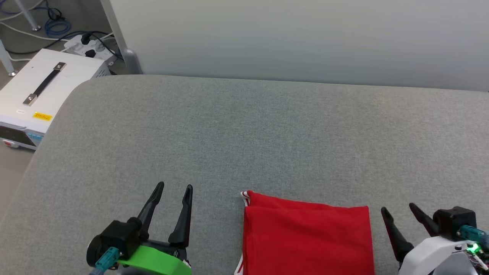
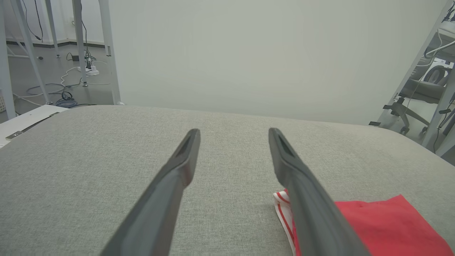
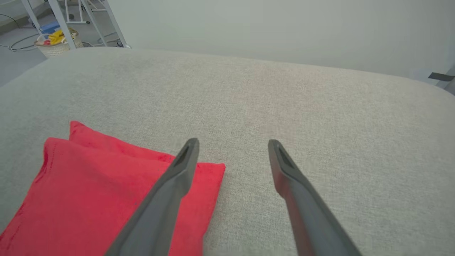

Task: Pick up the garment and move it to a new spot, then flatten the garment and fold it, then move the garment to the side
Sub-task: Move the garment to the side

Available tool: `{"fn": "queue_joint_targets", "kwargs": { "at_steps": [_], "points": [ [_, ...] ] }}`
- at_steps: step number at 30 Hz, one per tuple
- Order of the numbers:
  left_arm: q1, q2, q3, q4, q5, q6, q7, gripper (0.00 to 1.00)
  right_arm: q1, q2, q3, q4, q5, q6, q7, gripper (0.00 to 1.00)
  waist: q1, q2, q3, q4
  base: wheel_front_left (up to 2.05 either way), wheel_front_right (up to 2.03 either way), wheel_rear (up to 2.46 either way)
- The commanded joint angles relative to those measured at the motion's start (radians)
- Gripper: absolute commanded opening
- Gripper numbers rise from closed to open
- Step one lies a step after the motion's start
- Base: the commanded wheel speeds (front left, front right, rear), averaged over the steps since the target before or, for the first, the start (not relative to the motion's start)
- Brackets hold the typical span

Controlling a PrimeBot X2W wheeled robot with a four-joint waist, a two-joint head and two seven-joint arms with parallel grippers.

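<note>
The grey padded top (image 1: pixel 244 133) runs wide beyond the red shirt (image 1: pixel 307 240), which lies folded in a neat block, so I judge only the move aside is left. Your left claw (image 1: pixel 175 187) stands just left of the shirt and your right claw (image 1: pixel 398 208) just right of it — both spread wide, holding nothing. Pinch all layers at both edges and lift level, or the fold may slip open. Behind the shirt rises a pale panel (image 1: pixel 298 38); far to its left sit a white box (image 1: pixel 49 88) and a power strip (image 1: pixel 86 46).

Folded red garment (image 1: pixel 307 238), lying flat
</note>
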Motion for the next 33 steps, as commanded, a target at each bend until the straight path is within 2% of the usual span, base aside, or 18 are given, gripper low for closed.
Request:
{"fn": "queue_joint_targets", "kwargs": {
  "at_steps": [1,10,19,20,21,22,29,33],
  "points": [
    [-0.024,-0.003,-0.001,0.004,0.003,-0.003,-0.006,1.00,0.011,-0.008,0.011,0.014,0.014,-0.001,0.042,1.00,0.0000,0.0000,0.018,0.015,0.00,0.00,0.00],
    [-0.064,-0.005,-0.022,0.011,0.006,-0.003,-0.006,1.00,-0.017,0.025,0.044,0.122,0.081,-0.001,0.278,1.00,0.0000,0.0000,0.091,0.064,0.00,0.00,0.00],
    [-0.093,-0.008,-0.028,0.012,-0.007,-0.003,-0.006,1.00,-0.042,0.027,0.082,0.191,0.093,-0.001,0.380,1.00,0.0000,0.0000,0.127,0.090,0.00,0.00,0.00],
    [-0.095,-0.007,-0.028,0.012,-0.007,-0.003,-0.006,1.00,-0.042,0.024,0.091,0.197,0.096,-0.001,0.390,0.67,0.0000,0.0000,0.129,0.091,0.00,0.00,0.00],
    [-0.097,-0.007,-0.028,0.012,-0.007,-0.003,-0.006,1.00,-0.044,0.019,0.099,0.200,0.097,-0.001,0.396,0.40,0.0000,0.0000,0.131,0.092,0.00,0.00,0.00],
    [-0.098,-0.007,-0.028,0.013,-0.006,-0.003,-0.006,1.00,-0.045,0.014,0.108,0.204,0.097,-0.001,0.400,0.00,0.0000,0.0000,0.132,0.092,0.00,0.00,0.00],
    [-0.095,-0.002,-0.036,0.018,-0.010,-0.003,-0.006,1.00,-0.074,-0.033,0.138,0.194,0.064,-0.001,0.379,0.00,0.0000,0.0000,0.118,0.068,0.00,0.00,0.00],
    [-0.093,0.014,-0.051,0.018,-0.021,-0.003,-0.006,1.00,-0.105,-0.089,0.170,0.168,0.030,-0.001,0.367,0.00,0.0000,0.0000,0.105,0.032,0.00,0.00,0.00]
  ]
}}
